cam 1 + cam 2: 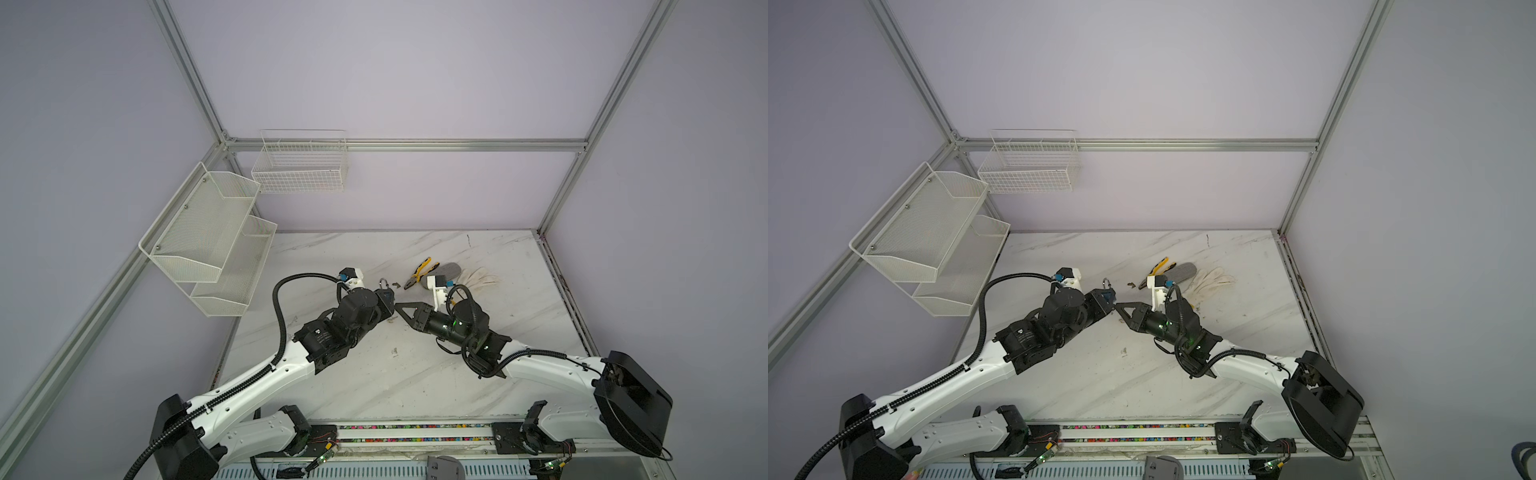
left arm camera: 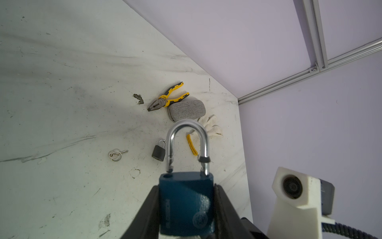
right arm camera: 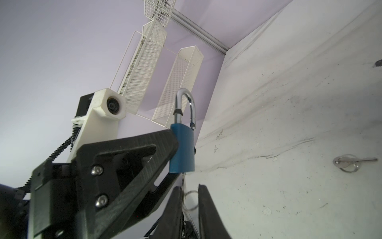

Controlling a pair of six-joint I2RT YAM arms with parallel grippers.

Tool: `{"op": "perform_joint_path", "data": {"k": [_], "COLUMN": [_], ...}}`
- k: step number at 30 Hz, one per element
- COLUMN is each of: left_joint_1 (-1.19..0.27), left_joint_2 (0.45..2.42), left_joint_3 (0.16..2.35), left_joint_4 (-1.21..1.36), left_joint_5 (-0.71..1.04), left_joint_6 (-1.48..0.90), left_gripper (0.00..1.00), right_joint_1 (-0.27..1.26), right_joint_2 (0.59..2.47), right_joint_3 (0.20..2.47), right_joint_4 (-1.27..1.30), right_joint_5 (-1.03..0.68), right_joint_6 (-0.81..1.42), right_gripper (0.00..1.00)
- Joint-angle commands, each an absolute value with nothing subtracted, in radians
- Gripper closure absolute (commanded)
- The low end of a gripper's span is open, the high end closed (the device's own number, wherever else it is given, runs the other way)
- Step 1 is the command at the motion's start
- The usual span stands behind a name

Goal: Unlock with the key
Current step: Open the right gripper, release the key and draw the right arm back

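**Item 1. Blue padlock** [image 2: 186, 209]. Held off the desk [image 1: 374, 386], above its middle and nearer the far edge than the near one. Body upright, steel shackle [image 2: 187, 132] uppermost. One shackle leg stands clear of its hole and the other is seated, so the lock is sprung.

**Item 2. Left tool** [image 1: 386, 298]. Pinching the blue padlock's body by its two narrow sides.

**Item 3. Right tool** [image 3: 189, 192]. Tip just under the blue padlock's base. Its fingers [image 3: 206, 209] stand slightly spread, with a visible gap between them.

**Item 4. Key** [image 3: 183, 180]. A thin blade runs down from the padlock's underside. Most of it is hidden against one finger.

**Item 5. Key ring** [image 3: 191, 199]. Hangs in the gap between the right tool's fingers. Whether either finger touches it cannot be told.

**Item 6. Spare key** [image 2: 116, 154]. On its own ring, flat on the desk.

**Item 7. Small dark padlock** [image 2: 159, 150]. Lies on the desk between the spare key and the glove, shackle closed.

**Item 8. Pliers** [image 1: 420, 272]. Yellow and black handles. Toward the desk's far edge, right of centre, with one handle touching the grey pouch.

**Item 9. Grey pouch** [image 2: 187, 110]. Fabric, oval, just beside the pliers.

**Item 10. White glove** [image 2: 210, 126]. Knit, with a yellow cuff, against the pouch on the side toward the desk's right edge.

**Item 11. Wire basket** [image 1: 299, 166]. On the back wall.

**Item 12. Mesh shelf** [image 1: 208, 237]. Two tiers, on the left wall.
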State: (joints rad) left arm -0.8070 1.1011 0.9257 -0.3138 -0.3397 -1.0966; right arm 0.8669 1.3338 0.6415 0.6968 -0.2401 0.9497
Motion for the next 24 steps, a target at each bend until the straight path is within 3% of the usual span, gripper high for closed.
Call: {"op": "perform_joint_path", "data": {"k": [1,11,24], "left_joint_1": [-0.797,-0.796,-0.797], "left_joint_2": [1.077,1.031,0.922], "left_joint_3": [0.991,0.957,0.689], "left_joint_4": [-0.320,-0.428,-0.230], "left_joint_5": [-0.403,-0.358,-0.268], "left_joint_6": [-1.035,-0.735,-0.307], "left_gripper": [1.00,1.00,1.00], "right_joint_1": [0.867,0.850,0.831], "right_joint_2": [1.319,1.188,1.217], "right_joint_3": [0.664,0.712,1.023], "right_joint_4": [0.631,0.352,-0.128], "right_joint_5": [-0.225,-0.197,-0.193], "right_joint_6": [0.910,0.802,0.536], "right_gripper": [0.78,0.53,0.33]}}
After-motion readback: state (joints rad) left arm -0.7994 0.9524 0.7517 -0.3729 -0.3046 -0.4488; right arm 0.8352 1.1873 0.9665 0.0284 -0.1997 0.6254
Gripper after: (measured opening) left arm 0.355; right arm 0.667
